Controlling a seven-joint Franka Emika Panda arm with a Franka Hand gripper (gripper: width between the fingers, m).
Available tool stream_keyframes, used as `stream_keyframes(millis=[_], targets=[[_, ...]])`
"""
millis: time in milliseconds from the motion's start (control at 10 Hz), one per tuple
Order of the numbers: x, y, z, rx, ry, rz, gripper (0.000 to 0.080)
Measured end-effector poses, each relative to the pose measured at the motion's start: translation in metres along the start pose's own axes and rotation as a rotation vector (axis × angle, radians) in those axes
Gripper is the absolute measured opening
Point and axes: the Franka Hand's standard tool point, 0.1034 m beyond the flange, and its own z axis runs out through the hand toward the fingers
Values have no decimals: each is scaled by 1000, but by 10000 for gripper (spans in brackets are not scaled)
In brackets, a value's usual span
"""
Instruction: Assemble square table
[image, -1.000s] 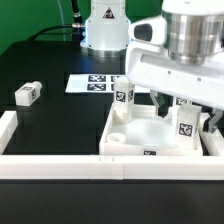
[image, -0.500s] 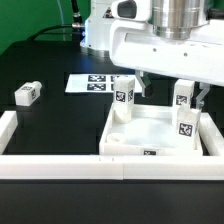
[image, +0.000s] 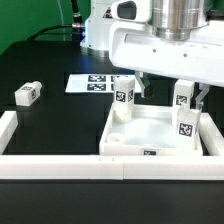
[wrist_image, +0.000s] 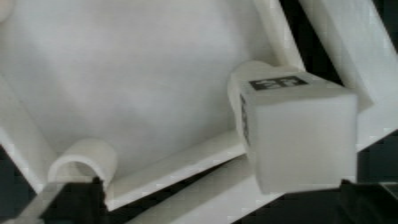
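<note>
Here the wrist view alone shows the gripper (wrist_image: 199, 200) released, fingers straddling a leg (wrist_image: 299, 125) at the tabletop (image: 160, 128) rim

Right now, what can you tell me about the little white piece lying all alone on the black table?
The loose leg is a short white block, plastic-looking, with black-and-white tags on its long sides. It lies on its side on the black table, toward the exterior view's left, apart from the square top and touched by nothing else.
</note>
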Motion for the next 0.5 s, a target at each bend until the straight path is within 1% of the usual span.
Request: stream_keyframes(millis=[100,200,300,400,500], targets=[[-8,21,-6,0,-4,-52,649],[-9,56,-16,19,-10,-134,649],[-3,87,-24,25,-10,-193,649],[7,104,-31,26,2,-201,649],[5,100,-29,25,0,-177,649]])
